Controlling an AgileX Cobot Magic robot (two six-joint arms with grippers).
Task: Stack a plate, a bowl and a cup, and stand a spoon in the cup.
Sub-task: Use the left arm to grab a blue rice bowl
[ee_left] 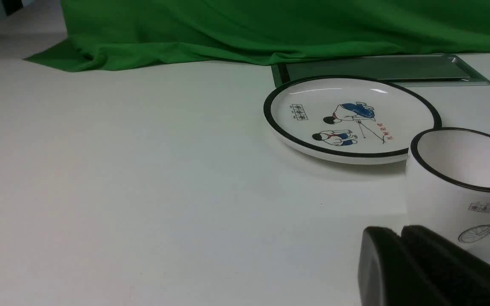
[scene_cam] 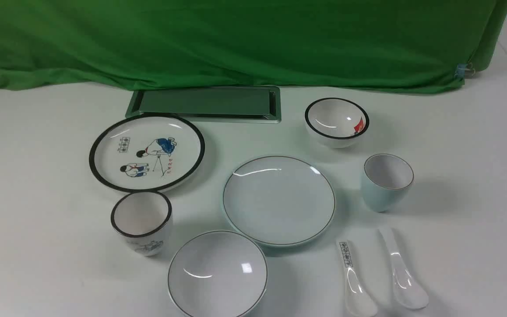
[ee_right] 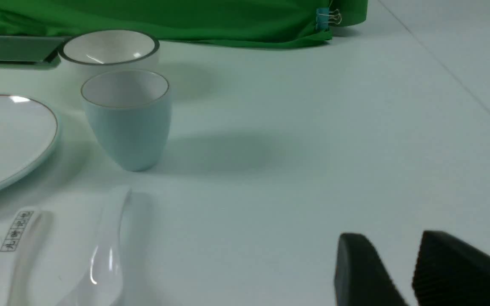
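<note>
Nothing stacked: the near-edge bowl (scene_cam: 217,275) should go onto the plate (scene_cam: 279,200) first; left gripper (ee_left: 398,238) seemingly closed, right gripper (ee_right: 402,255) ajar, both empty.

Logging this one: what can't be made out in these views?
Right tool: missing from the front view; right wrist view's edge cuts its fingers.
Left tool: front view shows only a corner.
Bowl: near rim cut by front view's bottom edge.
Labelled spoon: print unreadably small.
</note>
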